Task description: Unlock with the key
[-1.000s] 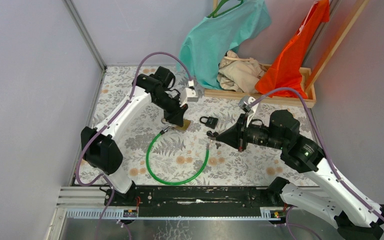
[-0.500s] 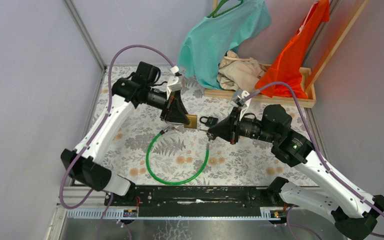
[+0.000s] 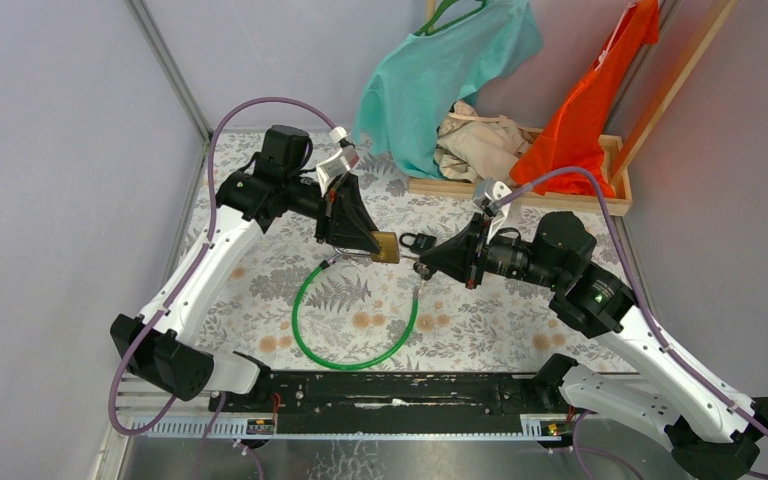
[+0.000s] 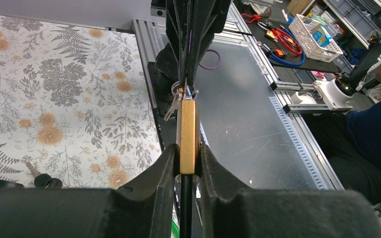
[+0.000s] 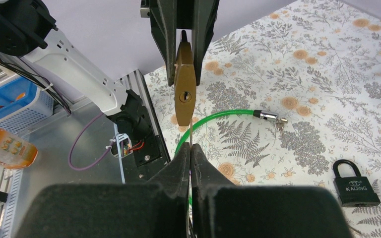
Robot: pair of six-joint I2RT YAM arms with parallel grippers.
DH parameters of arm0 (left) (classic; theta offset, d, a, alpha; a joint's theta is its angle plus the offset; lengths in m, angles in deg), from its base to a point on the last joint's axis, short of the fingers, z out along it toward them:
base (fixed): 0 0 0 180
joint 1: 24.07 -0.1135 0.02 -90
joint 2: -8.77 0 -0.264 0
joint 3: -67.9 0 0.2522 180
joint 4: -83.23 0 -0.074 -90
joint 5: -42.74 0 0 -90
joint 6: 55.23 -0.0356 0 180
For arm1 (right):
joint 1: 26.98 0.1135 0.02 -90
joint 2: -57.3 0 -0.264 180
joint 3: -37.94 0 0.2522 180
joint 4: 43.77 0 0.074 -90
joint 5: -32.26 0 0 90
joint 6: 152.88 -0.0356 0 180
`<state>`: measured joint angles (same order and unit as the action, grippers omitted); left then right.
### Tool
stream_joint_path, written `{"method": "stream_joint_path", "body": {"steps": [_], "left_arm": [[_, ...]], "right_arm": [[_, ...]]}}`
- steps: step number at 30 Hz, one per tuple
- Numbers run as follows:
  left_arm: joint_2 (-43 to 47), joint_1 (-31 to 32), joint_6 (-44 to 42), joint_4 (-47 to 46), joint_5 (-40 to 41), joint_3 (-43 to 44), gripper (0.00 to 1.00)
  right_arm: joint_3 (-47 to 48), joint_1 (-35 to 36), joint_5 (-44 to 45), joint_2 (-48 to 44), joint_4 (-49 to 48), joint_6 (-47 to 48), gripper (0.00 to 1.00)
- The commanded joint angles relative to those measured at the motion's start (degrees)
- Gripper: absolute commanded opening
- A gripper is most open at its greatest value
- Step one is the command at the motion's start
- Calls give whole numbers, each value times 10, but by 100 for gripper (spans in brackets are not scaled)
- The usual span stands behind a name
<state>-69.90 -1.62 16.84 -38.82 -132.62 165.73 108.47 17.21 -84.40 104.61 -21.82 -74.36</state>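
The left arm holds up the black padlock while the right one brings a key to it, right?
Not quite: the left gripper holds the brass padlock; the black padlock lies on the table, as the right wrist view shows.

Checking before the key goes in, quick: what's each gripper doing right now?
Left gripper: closed on the brass padlock.
Right gripper: shut on the key.
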Motion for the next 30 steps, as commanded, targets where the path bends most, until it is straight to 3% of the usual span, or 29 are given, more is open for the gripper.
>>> {"method": "stream_joint_path", "body": {"steps": [1,30], "left_arm": [[5,0,20,-40,-63,7,0],[-13,21,39,-43,-68,30,0]], "right_arm": [[43,-2,-16,-6,-23,11,0],[103,-2,-27,27,56,59,0]]}}
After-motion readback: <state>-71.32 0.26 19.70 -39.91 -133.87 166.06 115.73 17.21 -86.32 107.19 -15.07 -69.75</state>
